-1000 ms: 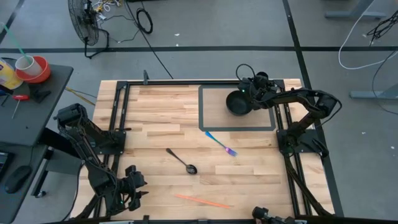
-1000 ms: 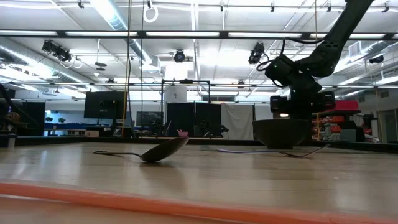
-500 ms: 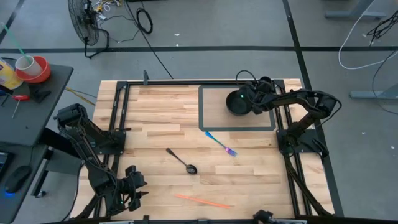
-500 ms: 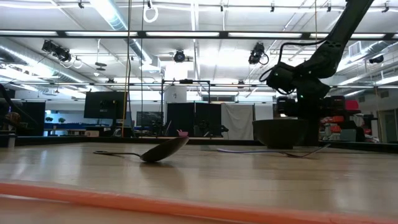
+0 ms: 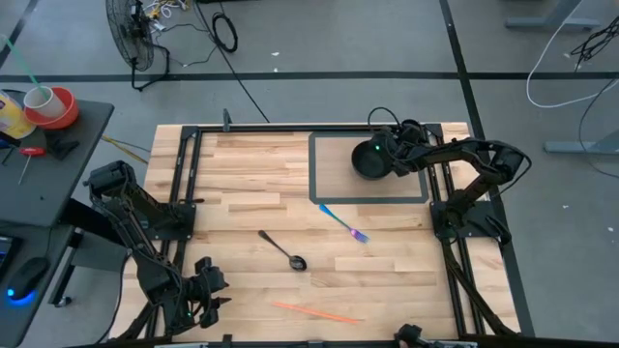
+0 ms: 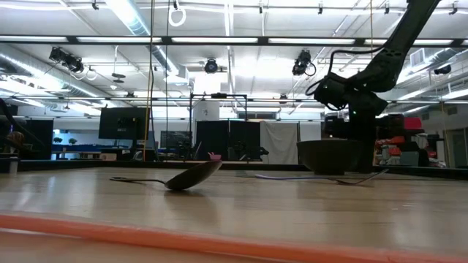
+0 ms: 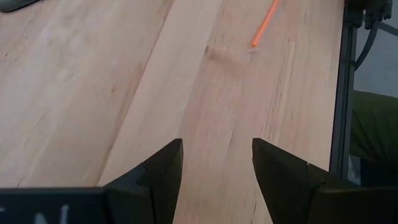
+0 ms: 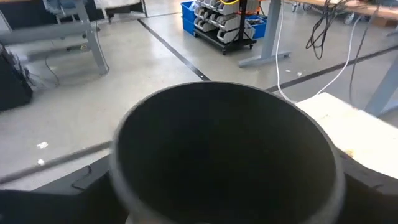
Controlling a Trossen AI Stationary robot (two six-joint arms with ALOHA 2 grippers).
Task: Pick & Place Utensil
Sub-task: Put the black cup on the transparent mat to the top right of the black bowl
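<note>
A black bowl [image 5: 368,160] stands on its base inside the dark taped rectangle [image 5: 315,164] at the table's far right. My right gripper [image 5: 390,158] is low at the bowl's right side [image 6: 363,150], open. In the right wrist view the bowl [image 8: 224,155] fills the lower middle of the picture, and a finger [image 8: 87,186] shows at each lower corner. A black spoon [image 5: 286,252] lies flat mid-table, a blue-purple utensil [image 5: 344,223] lies just outside the rectangle's near side, and an orange stick [image 5: 314,311] lies near the near edge. My left gripper [image 5: 208,290] waits open at the near left corner. My right gripper stands close against the bowl's right side [image 6: 357,155], pointing down and toward the table's left. Whether its fingers touch the bowl's wall or rim I cannot tell; the bowl hides that spot in the right wrist view.
Dark frame rails [image 5: 189,164] run along the table's left, right and far sides. Bare wood [image 5: 251,184] spreads between the spoon and the rectangle. In the left wrist view the orange stick [image 7: 266,22] lies ahead of the left gripper [image 7: 214,168].
My right gripper has moved from above the bowl's far rim toward the table's near edge and down, ending beside the bowl's right side. The bowl and the utensils have stayed where they were.
</note>
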